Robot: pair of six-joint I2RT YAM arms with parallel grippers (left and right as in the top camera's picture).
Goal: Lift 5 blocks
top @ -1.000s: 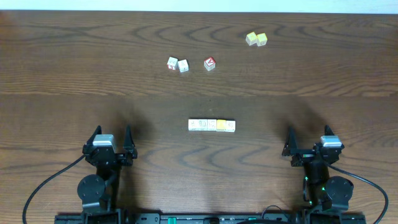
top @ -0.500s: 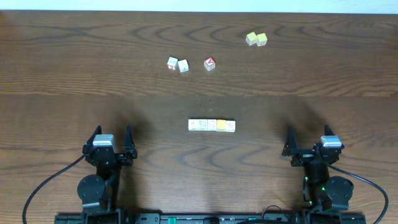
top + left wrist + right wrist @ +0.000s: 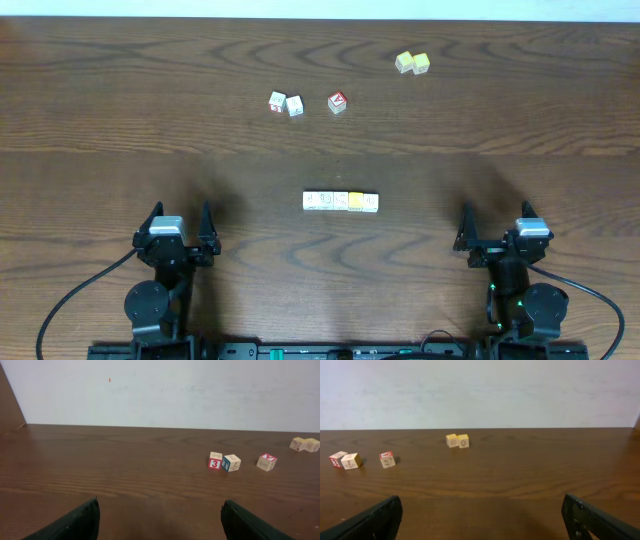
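The blocks [image 3: 341,201], a touching row of five in the middle of the table [image 3: 100,130], are judged light, stiff and smooth, best pressed inward at the row's end faces; the left gripper [image 3: 181,213] and right gripper [image 3: 496,215] are seen parted, empty, well apart from them.

White 3 on red face of cube [image 3: 215,460]; other marks unreadable.

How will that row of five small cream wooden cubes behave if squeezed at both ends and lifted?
The row of five small cream wooden cubes looks rigid piece by piece, but nothing visibly joins them, so it would probably buckle unless pressed firmly. The cubes seem flat-faced and touching, so they should slide rather than roll.
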